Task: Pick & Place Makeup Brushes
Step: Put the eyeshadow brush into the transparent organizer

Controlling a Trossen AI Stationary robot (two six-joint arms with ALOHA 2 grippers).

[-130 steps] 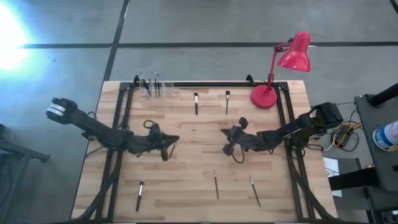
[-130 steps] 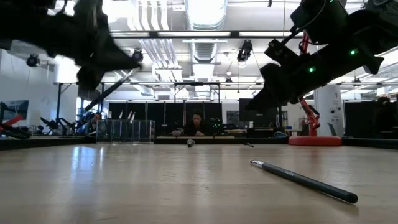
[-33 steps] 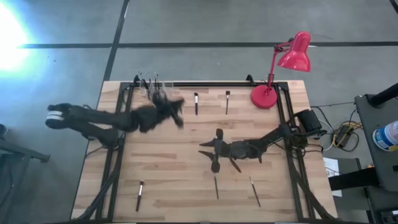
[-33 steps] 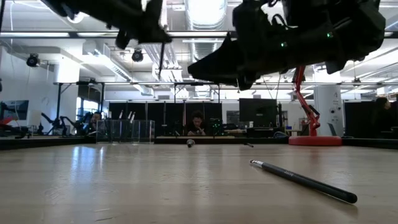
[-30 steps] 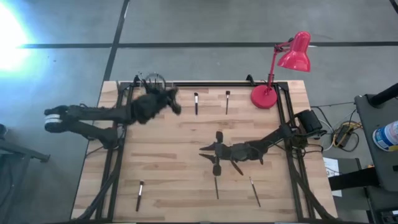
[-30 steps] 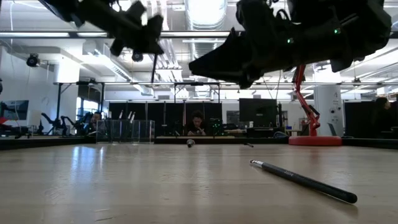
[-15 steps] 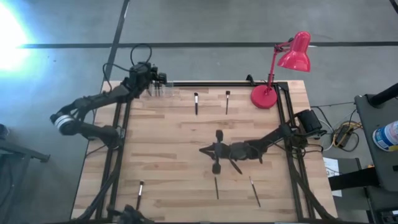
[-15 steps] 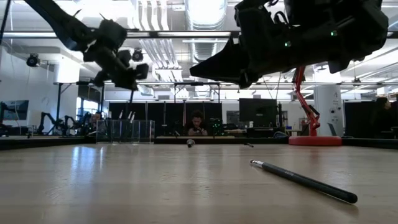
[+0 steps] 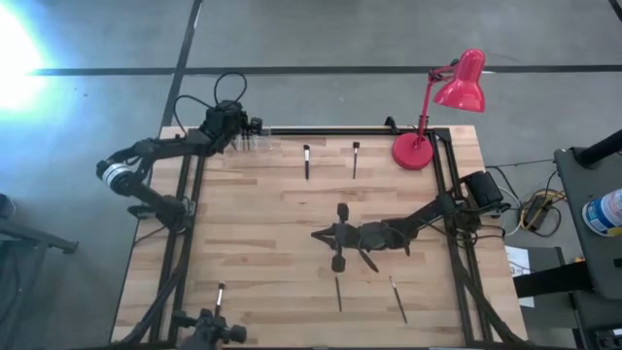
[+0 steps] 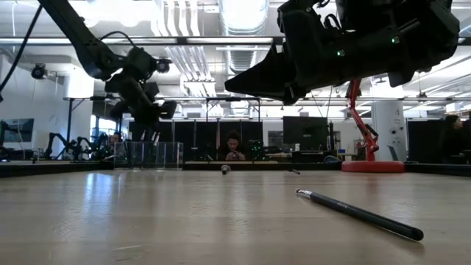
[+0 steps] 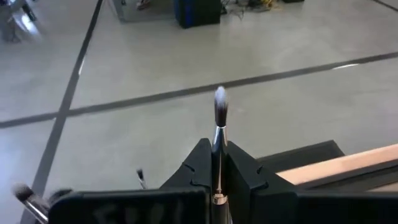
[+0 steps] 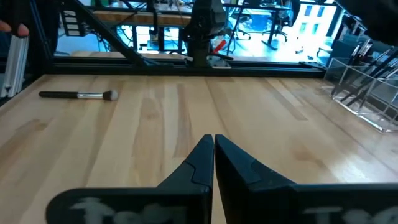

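High view, left pincer: the left pincer (image 9: 241, 128) is at the far left corner of the tabletop (image 9: 253, 243), over the clear holder (image 9: 255, 142).
High view, right pincer: the right pincer (image 9: 337, 236) is above the middle of the tabletop.
High view, brushes: two brushes (image 9: 306, 161) lie near the far edge. Two more lie near the front edge, below the right pincer. One brush lies at the front left.
High view, lamp: a red lamp (image 9: 439, 97) stands at the far right corner.
Low view, left pincer: it hangs in the air above the clear holder (image 10: 147, 155).
Low view, brush: one brush (image 10: 359, 214) lies flat on the wood at the right.
Low view, room: a person (image 10: 233, 146) sits far behind the tabletop.
Left wrist view: the left pincer (image 11: 215, 180) is clenched on a brush in its grip (image 11: 219, 124). The bristles point away from the pincer.
Right wrist view: the right pincer (image 12: 213, 155) is pressed together with nothing in it. A brush (image 12: 78, 95) lies flat well ahead of it. The clear holder (image 12: 364, 87) with brushes in it stands off to one side.
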